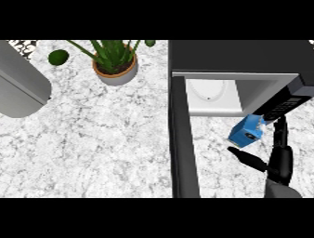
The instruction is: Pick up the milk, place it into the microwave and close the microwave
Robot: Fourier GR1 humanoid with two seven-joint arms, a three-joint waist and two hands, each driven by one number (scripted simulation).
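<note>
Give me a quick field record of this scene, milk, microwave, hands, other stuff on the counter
milk: blue carton, tilted, in front of the microwave's opening, not inside
microwave: black, door swung open, white cavity showing
right hand: fingers and thumb beside the carton; contact unclear
left hand: not in view
other items: potted plant, avocado, grey rounded appliance
surface: marble counter

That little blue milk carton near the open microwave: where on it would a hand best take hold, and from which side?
Probably across the flat side walls of the milk carton, about mid-height, coming from the lower right where the right hand already is. The carton is tilted, its top toward the microwave's control panel, so its box sides face the thumb and fingers, while the open door blocks the left.
</note>
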